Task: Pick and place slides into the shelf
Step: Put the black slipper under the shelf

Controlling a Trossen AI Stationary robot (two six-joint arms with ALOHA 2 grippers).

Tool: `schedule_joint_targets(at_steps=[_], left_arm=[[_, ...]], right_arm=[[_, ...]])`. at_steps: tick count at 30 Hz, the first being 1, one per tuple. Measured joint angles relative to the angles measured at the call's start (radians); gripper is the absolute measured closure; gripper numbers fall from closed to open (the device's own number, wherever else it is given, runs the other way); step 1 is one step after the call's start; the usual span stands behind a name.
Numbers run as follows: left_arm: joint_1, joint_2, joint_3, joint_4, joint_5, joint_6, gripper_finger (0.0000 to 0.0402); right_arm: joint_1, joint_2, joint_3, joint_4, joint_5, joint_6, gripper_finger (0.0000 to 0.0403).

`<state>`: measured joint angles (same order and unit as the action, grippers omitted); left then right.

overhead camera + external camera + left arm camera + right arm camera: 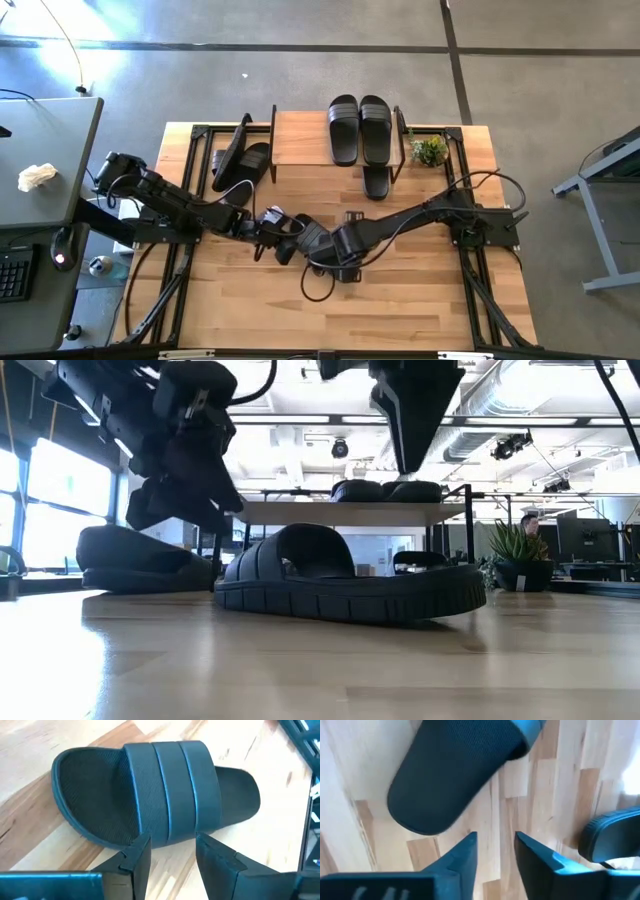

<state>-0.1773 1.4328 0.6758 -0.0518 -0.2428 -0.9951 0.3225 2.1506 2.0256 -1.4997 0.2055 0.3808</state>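
Noting left gripper (172, 842) and right gripper (495, 840) both hovering open and empty above one slide (350, 575) lying flat mid-bench, well apart from the shelf (300, 135) at the far edge. Flagging likely collision, both arms crowding one slide. Also risking a shallow strap pinch, tipping or dragging it.

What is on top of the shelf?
Two slides lie side by side on the shelf top board. Its lower level is mostly covered; one slide pokes out.
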Motion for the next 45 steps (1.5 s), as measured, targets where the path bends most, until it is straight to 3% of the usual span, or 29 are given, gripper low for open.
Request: schedule_joint_targets(at_steps=[6,10,19,26,31,45], left_arm=[[-0.059,-0.01,0.0,-0.049,0.022,-0.001,0.0264],[-0.138,-0.01,0.0,-0.089,-0.008,-0.047,0.0264],[-0.262,0.027,0.0,-0.097,-0.158,-0.139,0.0264],[-0.258,0.161,0.0,-0.009,-0.184,-0.175,0.0264],[-0.211,0.242,0.0,0.068,-0.176,-0.211,0.0264],[-0.034,0.269,0.0,0.188,-0.127,-0.107,0.0263]], right_arm=[[-0.037,-0.046,-0.092,0.042,-0.039,-0.018,0.0355],[-0.062,-0.16,-0.244,0.206,-0.103,-0.015,0.0397],[-0.089,-0.481,-0.779,0.761,-0.272,0.186,0.0401],[-0.073,-0.521,-1.048,1.067,-0.28,0.357,0.0403],[-0.058,-0.521,-1.125,1.209,-0.266,0.401,0.0403],[-0.03,-0.499,-1.139,1.192,-0.236,0.403,0.0403]])
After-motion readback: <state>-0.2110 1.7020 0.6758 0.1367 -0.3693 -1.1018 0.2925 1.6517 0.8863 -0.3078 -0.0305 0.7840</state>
